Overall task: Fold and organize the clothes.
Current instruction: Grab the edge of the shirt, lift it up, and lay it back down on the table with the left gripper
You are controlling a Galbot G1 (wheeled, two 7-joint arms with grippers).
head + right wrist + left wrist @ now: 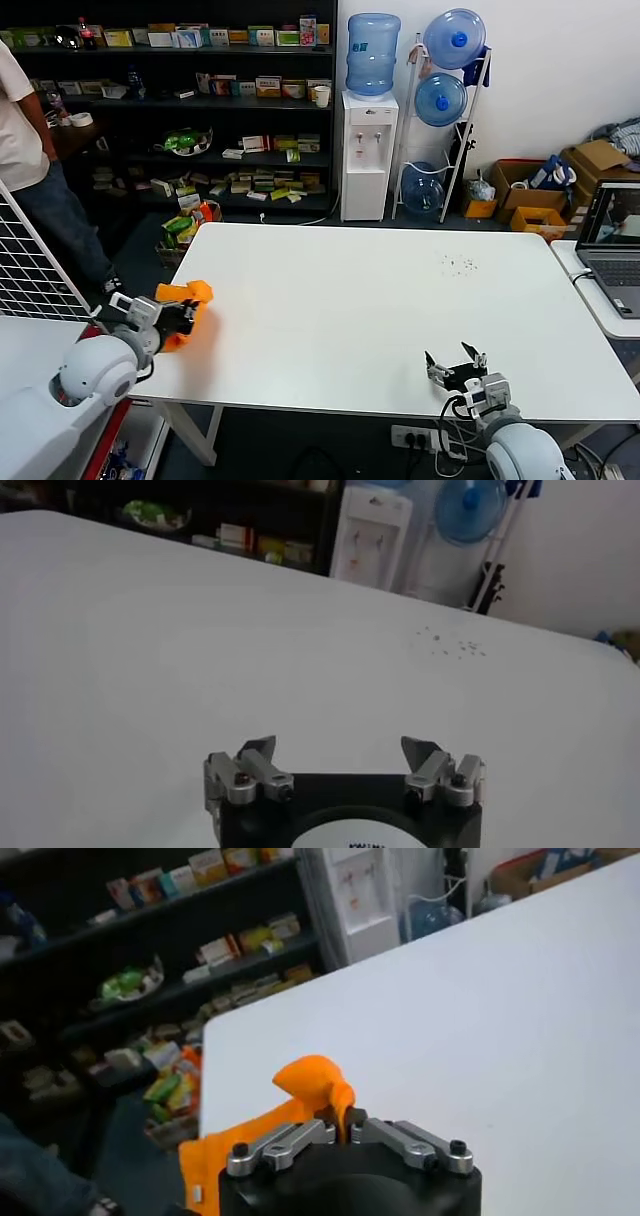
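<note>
The clothes are one bright orange T-shirt (pixel 188 312), bunched up at the left edge of the white table (pixel 340 310) and partly hanging over it. My left gripper (pixel 172 312) is shut on a fold of this shirt; in the left wrist view the orange cloth (pixel 312 1086) rises from between the closed jaws of the left gripper (pixel 342 1131). My right gripper (pixel 456 362) rests near the table's front right edge, open and empty, and the right wrist view shows the right gripper (pixel 340 746) with bare table between its fingers.
A white wire rack (pixel 35 270) stands left of the table beside a person (pixel 30 150). A laptop (pixel 618 235) sits on a side desk at the right. Shelves (pixel 200 110), a water dispenser (pixel 368 150) and bottles stand behind. Small dark specks (pixel 460 264) lie on the table.
</note>
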